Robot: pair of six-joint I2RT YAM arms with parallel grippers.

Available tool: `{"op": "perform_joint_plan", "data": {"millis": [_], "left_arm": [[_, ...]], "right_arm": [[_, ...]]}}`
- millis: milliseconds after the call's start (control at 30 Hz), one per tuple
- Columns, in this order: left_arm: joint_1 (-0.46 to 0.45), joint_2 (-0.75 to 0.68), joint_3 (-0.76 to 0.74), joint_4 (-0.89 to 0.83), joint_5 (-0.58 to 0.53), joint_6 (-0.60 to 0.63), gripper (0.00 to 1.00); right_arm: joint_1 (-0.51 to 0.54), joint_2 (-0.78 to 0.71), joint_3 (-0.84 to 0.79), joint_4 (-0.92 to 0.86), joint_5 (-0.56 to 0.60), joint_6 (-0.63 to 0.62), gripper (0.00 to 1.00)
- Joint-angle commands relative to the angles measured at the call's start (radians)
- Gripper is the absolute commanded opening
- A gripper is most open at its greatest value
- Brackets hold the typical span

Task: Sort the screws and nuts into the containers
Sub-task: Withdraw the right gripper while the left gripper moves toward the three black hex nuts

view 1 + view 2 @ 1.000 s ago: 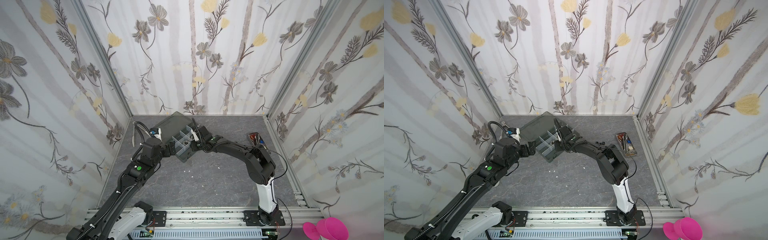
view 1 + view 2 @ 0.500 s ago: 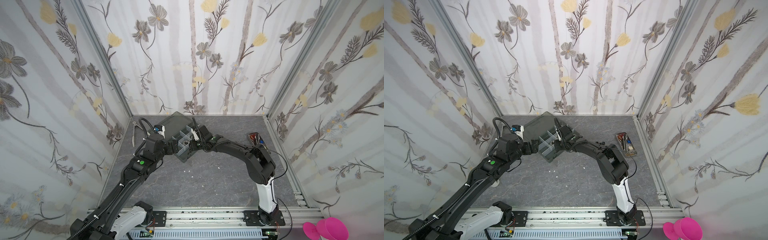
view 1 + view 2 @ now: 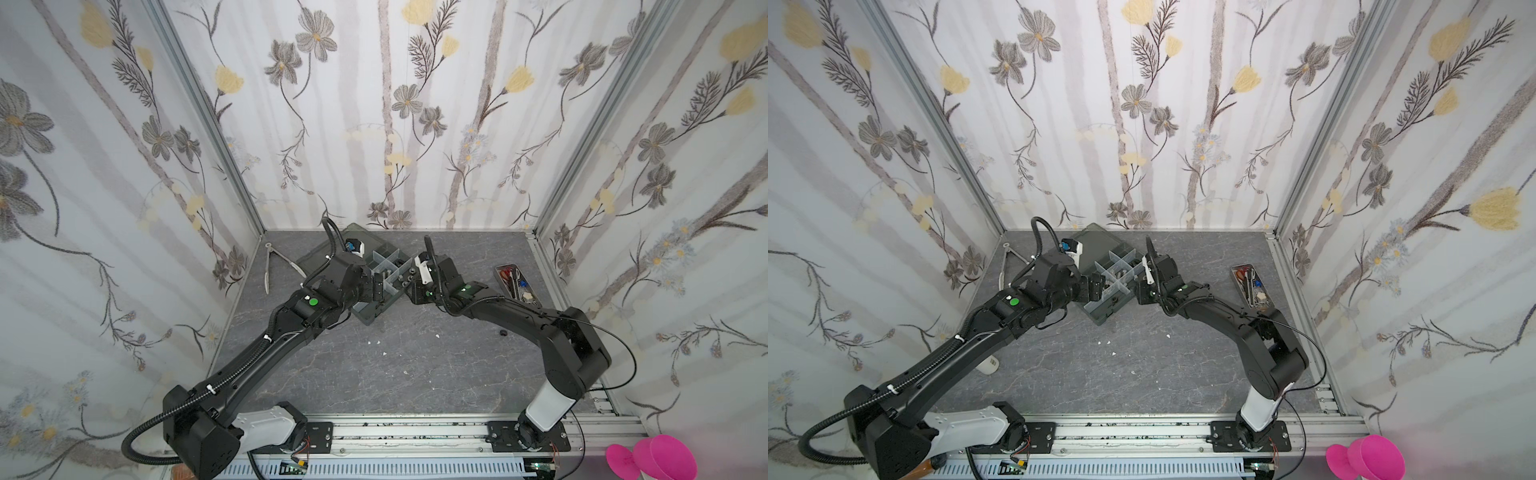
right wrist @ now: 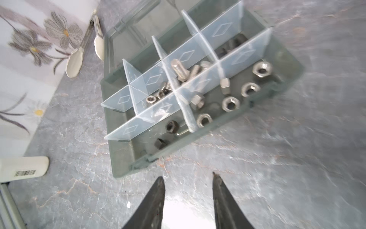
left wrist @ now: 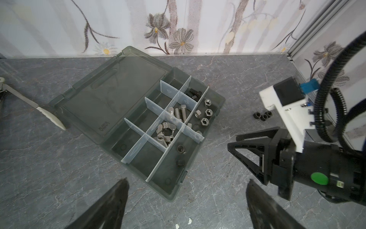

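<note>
The containers are compartments of a dark grey box (image 5: pixel 174 190), lid open, seen in both top views (image 3: pixel 368 318) (image 3: pixel 1100 322). Silver screws (image 5: pixel 181 114) and black screws (image 5: pixel 194 93) lie in separate middle compartments. Silver nuts (image 5: pixel 206 114) (image 4: pixel 229 103) fill an edge compartment, and two black nuts (image 5: pixel 180 148) (image 4: pixel 172 125) lie in the one beside it. Three black nuts (image 5: pixel 263 115) sit on the table past the box. My left gripper (image 5: pixel 187 180) (image 3: pixel 376 289) hangs open and empty at the box's near corner. My right gripper (image 4: pixel 187 175) (image 3: pixel 409 286) is open and empty beside the box's nut side.
Long silver tongs (image 3: pixel 270 266) lie at the back left by the lid. A narrow tray of red-handled tools (image 3: pixel 515 282) stands at the right. One black nut (image 3: pixel 503 333) lies alone under the right arm. A white barcoded cylinder (image 4: pixel 23 168) lies at the table's left edge.
My right gripper has opened and drawn back a little from the box. My left arm has swung right, bringing its gripper up to the box.
</note>
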Motion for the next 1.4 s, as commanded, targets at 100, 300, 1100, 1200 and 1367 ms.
{"op": "perform_joint_plan", "data": {"millis": [100,300,1100,1200,1367], "left_arm": [[-0.060,0.160,0.099,-0.005,-0.048,-0.024,0.87],[-0.098,0.337,0.242,0.006,-0.027,-0.019,0.84],[-0.170,1.042,0.905,-0.053,0.026,-0.008,0.68],[-0.175,1.105,0.975,-0.064,0.029,-0.004,0.67],[-0.175,1.189,1.026,-0.026,0.041,0.002,0.66]], "right_arm": [[-0.102,-0.207,-0.206,0.102,-0.042,0.045,0.40],[-0.198,-0.360,-0.317,0.080,-0.057,0.036,0.40],[-0.465,-0.722,-0.581,0.100,-0.101,0.090,0.40],[-0.467,-0.728,-0.587,0.115,-0.100,0.094,0.40],[-0.470,-0.740,-0.606,0.136,-0.101,0.103,0.39]]}}
